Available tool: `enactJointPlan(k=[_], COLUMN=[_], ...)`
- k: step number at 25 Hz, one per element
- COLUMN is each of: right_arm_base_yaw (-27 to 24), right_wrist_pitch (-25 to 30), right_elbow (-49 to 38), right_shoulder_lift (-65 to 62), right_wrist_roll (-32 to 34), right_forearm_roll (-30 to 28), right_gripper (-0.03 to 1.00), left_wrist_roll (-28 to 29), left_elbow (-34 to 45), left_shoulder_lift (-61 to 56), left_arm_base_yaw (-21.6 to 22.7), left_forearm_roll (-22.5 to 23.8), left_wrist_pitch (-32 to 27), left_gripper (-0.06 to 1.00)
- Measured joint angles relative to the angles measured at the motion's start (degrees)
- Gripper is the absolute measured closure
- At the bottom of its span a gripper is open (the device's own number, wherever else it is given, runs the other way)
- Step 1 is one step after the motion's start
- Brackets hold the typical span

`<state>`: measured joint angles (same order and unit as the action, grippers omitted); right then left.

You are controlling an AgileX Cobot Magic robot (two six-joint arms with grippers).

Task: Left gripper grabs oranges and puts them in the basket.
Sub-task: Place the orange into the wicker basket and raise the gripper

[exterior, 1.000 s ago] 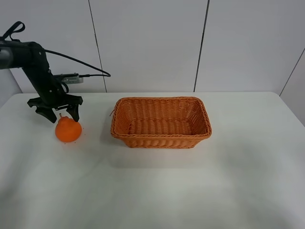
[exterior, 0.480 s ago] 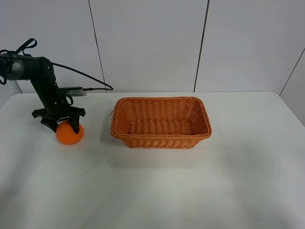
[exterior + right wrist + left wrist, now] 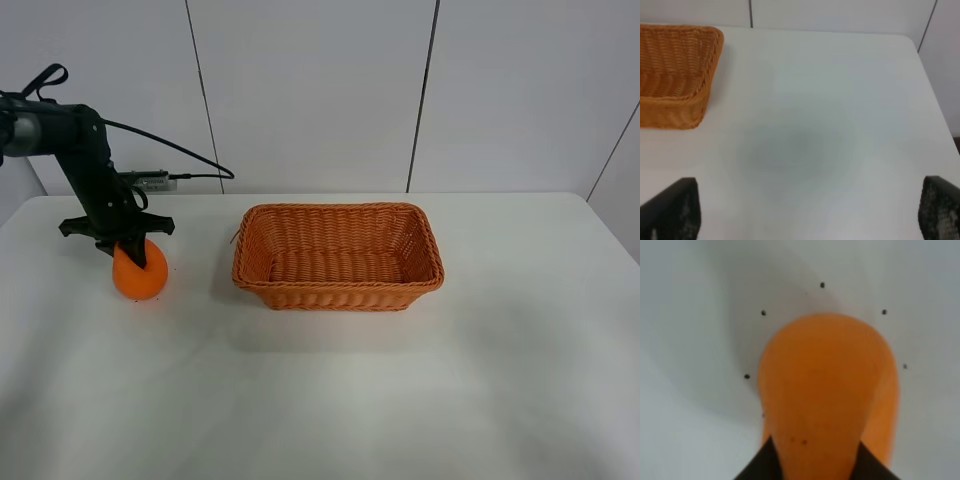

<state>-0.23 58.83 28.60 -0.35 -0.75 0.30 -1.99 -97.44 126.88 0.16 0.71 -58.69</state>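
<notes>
Since a second ago the left gripper (image 3: 127, 251) has dropped onto the orange (image 3: 139, 276). Its fingers (image 3: 757, 469) now clamp the fruit's sides. The orange sits near the desk's (image 3: 320, 400) left edge, well apart from the empty basket (image 3: 338, 288). Grasp looks made; lift and carry remain.

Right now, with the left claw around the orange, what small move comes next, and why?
Probably a short straight lift. The left claw flanks the orange on both sides, seemingly gripping it, which appears to rest on the table; the basket has a raised rim to clear.
</notes>
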Motion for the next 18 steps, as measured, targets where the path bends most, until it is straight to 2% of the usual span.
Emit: enactJointPlan(k=[7, 11, 15, 18], right_arm_base_yaw=[0.00, 0.00, 0.00, 0.00], right_wrist_pitch=[0.00, 0.00, 0.00, 0.00], right_elbow=[0.00, 0.00, 0.00, 0.00], right_shoulder_lift=[0.00, 0.00, 0.00, 0.00], right_wrist_roll=[0.00, 0.00, 0.00, 0.00], right_forearm_roll=[0.00, 0.00, 0.00, 0.00], right_gripper=[0.27, 0.27, 0.27, 0.27], left_wrist_roll=[0.84, 1.44, 1.61, 1.61], left_elbow=[-8.70, -12.51, -16.85, -19.69], left_shoulder_lift=[-6.50, -8.26, -8.26, -8.26], left_arm_base_yaw=[0.00, -0.82, -5.24, -10.69], left_forearm_roll=[0.13, -1.32, -1.32, -1.64], left_wrist_pitch=[-8.60, -9.38, -9.45, -9.45], left_gripper=[0.70, 0.70, 0.70, 0.70])
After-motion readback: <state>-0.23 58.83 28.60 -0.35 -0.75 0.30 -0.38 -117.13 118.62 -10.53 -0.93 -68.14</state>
